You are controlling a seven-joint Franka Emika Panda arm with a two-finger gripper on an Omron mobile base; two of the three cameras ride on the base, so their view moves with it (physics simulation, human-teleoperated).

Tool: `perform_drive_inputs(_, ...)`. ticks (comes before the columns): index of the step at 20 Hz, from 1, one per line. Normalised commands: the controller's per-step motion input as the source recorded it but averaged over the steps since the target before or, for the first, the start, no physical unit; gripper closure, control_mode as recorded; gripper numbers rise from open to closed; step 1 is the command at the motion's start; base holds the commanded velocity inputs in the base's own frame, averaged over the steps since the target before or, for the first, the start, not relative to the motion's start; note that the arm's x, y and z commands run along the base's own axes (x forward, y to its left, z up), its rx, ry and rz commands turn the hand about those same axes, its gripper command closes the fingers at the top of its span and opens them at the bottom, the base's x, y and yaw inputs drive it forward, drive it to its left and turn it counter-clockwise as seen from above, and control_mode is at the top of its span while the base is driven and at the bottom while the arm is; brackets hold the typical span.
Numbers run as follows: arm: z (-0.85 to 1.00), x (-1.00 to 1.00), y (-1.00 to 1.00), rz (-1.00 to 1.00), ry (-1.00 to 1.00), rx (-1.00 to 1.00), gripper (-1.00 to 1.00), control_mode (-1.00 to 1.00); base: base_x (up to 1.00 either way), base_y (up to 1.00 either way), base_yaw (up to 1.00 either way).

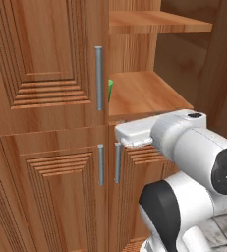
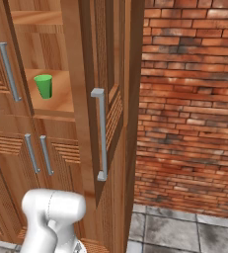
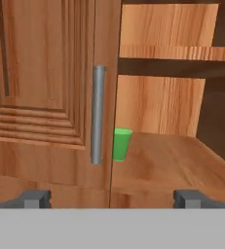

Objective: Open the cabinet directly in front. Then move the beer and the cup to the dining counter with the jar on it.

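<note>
Before the cabinet, right door swung wide, left shut, the gripper hung spread and empty, lined up on the cup for a reach.

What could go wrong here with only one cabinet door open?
1. The left door is shut and hides part of the cup; a straight reach may clip the door edge or handle.
2. The open gripper could knock the cup over.
3. The swung-out right door may snag the arm.
</note>
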Motion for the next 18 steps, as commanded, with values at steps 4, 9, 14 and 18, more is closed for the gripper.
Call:
perform_drive_inputs(4,-0.91,0.10,0.54,0.45,-0.50,-0.03,-1.00,-1.00,0.00,0.00,0.00)
perform_drive_inputs(9,-1.00,0.23,0.26,0.32,-0.43,0.02,-1.00,-1.00,0.00,0.00,0.00)
perform_drive_inputs(14,-0.17,0.00,0.00,0.04,-0.09,0.00,-1.00,-1.00,0.00,0.00,0.00)
perform_drive_inputs(18,-0.70,0.16,0.00,-0.48,-0.16,-0.01,-1.00,-1.00,0.00,0.00,0.00)
